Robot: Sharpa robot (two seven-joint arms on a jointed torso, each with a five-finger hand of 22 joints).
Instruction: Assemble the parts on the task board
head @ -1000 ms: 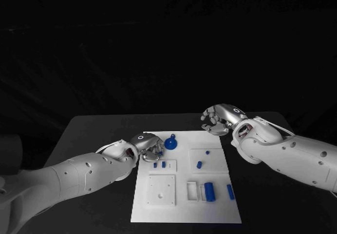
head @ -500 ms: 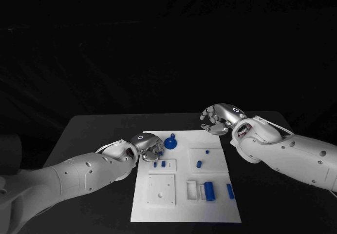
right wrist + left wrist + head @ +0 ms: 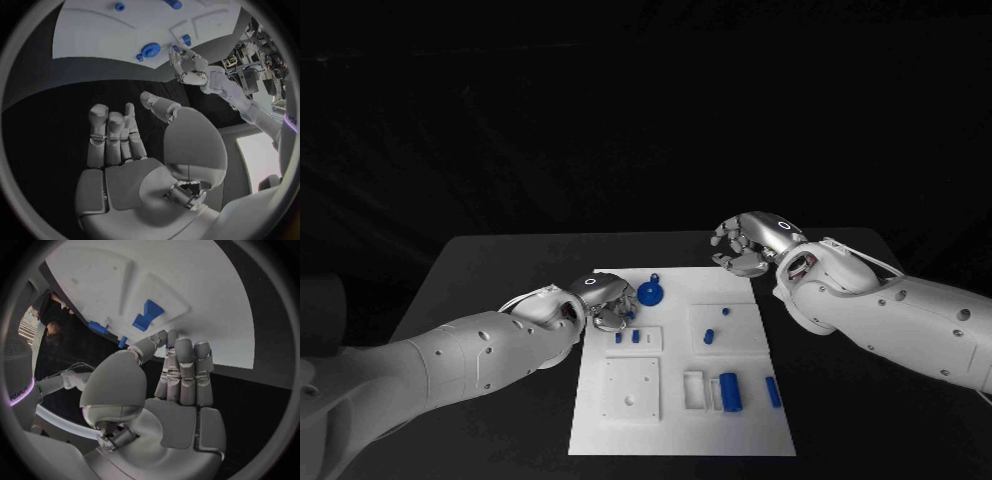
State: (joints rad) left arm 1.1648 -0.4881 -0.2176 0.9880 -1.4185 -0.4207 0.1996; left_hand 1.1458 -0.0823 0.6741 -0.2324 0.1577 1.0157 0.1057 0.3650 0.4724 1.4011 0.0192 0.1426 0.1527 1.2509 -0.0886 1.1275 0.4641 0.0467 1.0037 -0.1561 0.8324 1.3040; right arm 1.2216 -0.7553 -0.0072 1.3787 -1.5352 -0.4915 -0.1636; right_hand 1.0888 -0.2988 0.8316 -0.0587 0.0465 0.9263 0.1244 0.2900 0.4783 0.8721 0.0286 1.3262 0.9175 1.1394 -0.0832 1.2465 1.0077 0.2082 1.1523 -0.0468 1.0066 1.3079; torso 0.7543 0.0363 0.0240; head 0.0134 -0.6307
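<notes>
The white task board (image 3: 629,425) lies mid-table. My left hand (image 3: 596,305) sits at the board's left edge near its far end, beside a round blue part (image 3: 651,294). In the left wrist view its fingers (image 3: 184,370) lie curled and together, and the thumb meets a fingertip with a sliver of a small blue part (image 3: 167,344) pinched between them. Two small blue pegs (image 3: 627,338) stand just nearer than that hand. My right hand (image 3: 747,245) hovers past the board's far right corner, fingers loosely curled and apart, holding nothing (image 3: 125,145).
More blue parts lie on the board: a short piece (image 3: 708,337) mid-board, a block (image 3: 728,390) and a bar (image 3: 773,392) near the right front. A square recessed plate (image 3: 630,390) sits front left. Black table (image 3: 488,270) surrounds the board.
</notes>
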